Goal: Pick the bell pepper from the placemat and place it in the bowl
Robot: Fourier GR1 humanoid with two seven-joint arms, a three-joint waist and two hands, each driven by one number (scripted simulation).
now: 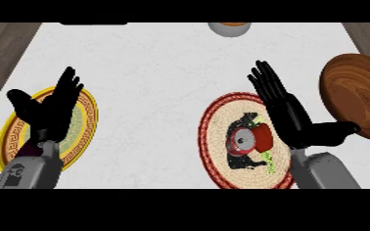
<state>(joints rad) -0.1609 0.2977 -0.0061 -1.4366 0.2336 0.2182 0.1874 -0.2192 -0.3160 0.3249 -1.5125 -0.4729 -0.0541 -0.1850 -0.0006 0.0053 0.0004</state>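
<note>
Right hand released, fingers straight, just beside bell pepper on placemat, likely staged for grasping. Wooden bowl sat rightward. Left hand released, resting.

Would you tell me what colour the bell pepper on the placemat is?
The bell pepper is red; head view.

Kitchen setting, white speckled counter, woven round placemat, wooden bowl, gold-rimmed plate, red bell pepper

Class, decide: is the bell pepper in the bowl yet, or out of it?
Out. The bell pepper lies on the placemat, apart from the bowl.
</note>
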